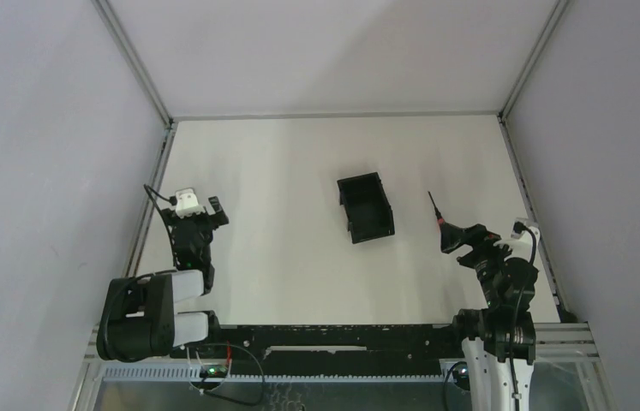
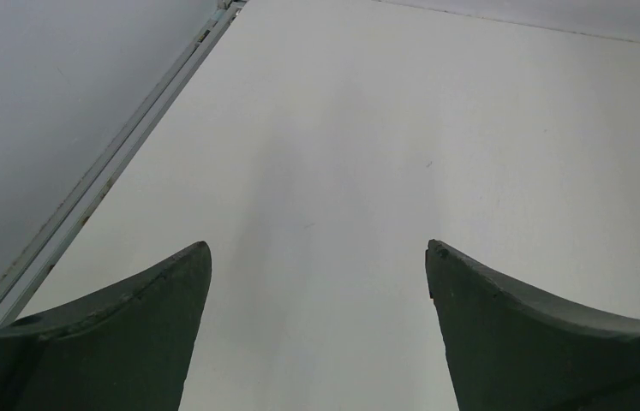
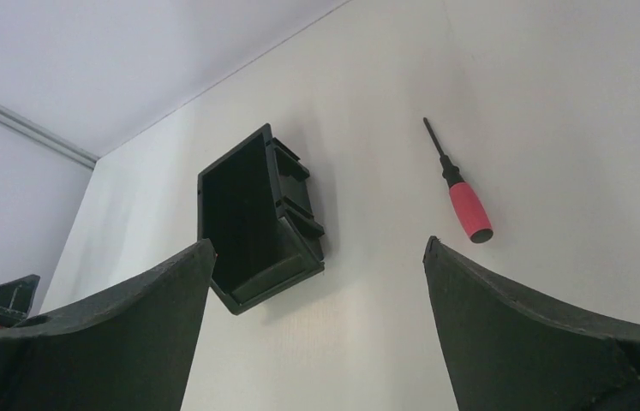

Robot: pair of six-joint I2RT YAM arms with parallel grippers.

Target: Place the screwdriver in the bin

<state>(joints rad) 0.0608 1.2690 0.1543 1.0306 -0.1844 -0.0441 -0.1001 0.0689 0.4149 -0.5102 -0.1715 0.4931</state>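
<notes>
The screwdriver [image 1: 439, 216], with a red handle and a thin dark shaft, lies on the white table right of the bin [image 1: 366, 207]. The black bin stands open side up at mid-table. In the right wrist view the screwdriver [image 3: 463, 202] lies just beyond my right fingertip, handle toward me, and the bin [image 3: 256, 218] sits ahead to the left, its low front side nearest. My right gripper [image 1: 470, 238] is open and empty [image 3: 316, 250], just short of the handle. My left gripper [image 1: 199, 214] is open and empty [image 2: 318, 248] over bare table at the left.
A metal rail [image 2: 102, 180] runs along the table's left edge, close to my left gripper. Grey enclosure walls stand on the left, the right and the far side. The right edge rail [image 1: 529, 201] is near the right arm.
</notes>
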